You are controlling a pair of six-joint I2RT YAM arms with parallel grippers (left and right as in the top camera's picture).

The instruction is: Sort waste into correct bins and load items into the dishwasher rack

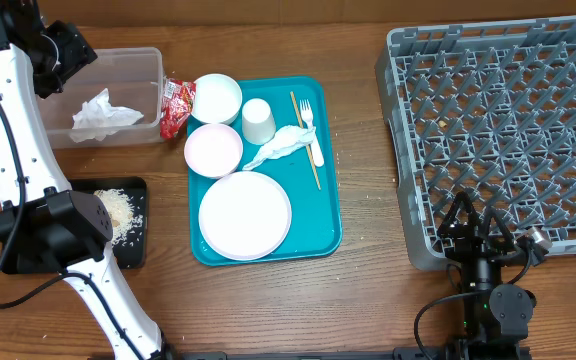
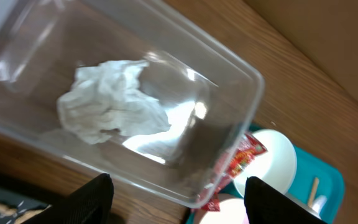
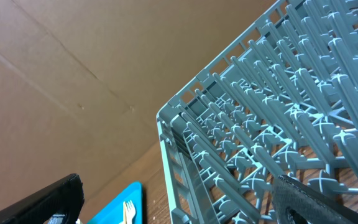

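While right pincer (image 1: 478, 228) sits spread and empty at near corner of rack (image 1: 508, 120), rack unloaded; waste sorting judged in hand.
On black tray (image 1: 136, 255): rice (image 1: 118, 208), 1 heap.
On teal tray (image 1: 330, 215): 1 plate (image 1: 244, 214), pink bowl (image 1: 213, 149), white bowl (image 1: 216, 98), 1 cup (image 1: 257, 121), 1 fork (image 1: 307, 112), 1 stick (image 1: 294, 103), 1 loose napkin (image 1: 283, 146).
On surface (image 1: 368, 300) between teal tray and tub (image 1: 118, 60): 1 wrapper (image 1: 176, 107).
In tub: 1 crumpled napkin (image 2: 107, 102); left pincer (image 2: 178, 190) above, part open, empty.
Next: descend on wrapper, pinch.

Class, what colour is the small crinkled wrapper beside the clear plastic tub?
The small crinkled wrapper is red; left wrist view shows it best.
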